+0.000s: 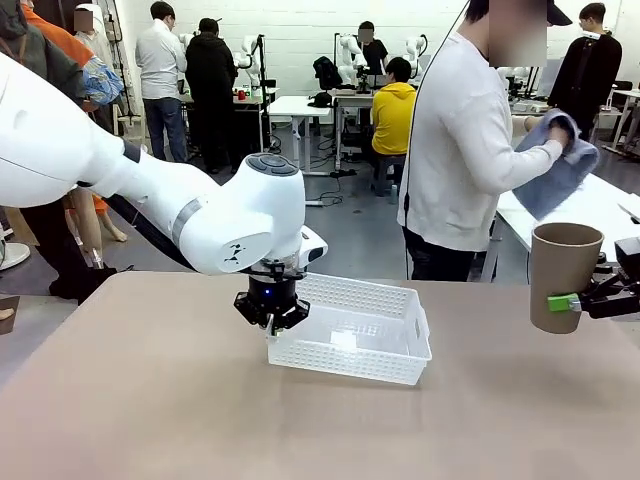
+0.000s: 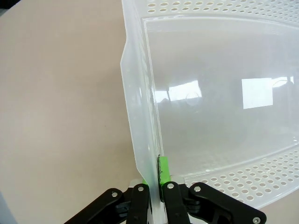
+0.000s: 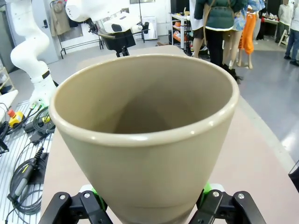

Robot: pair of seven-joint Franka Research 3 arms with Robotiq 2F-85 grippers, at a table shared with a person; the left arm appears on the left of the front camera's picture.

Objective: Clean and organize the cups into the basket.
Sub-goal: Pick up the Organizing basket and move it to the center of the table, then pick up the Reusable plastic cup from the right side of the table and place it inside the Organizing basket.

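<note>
— Where's the basket [image 1: 345, 362]?
— On the desk [image 1: 150, 400], about midway, nearer the far edge. The left gripper [image 1: 272, 318] is pinched on its left wall (the plastic sits between the jaws).
— And the right gripper [image 1: 575, 302]?
— Clamped around a brown cup [image 1: 560, 262], upright, held above the desk's right edge.

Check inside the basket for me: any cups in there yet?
No cups. The basket floor is bare in the left wrist view, just glare. The left hand pinches its side wall, hiding a sliver there. The brown cup sits in the right hand.
</note>
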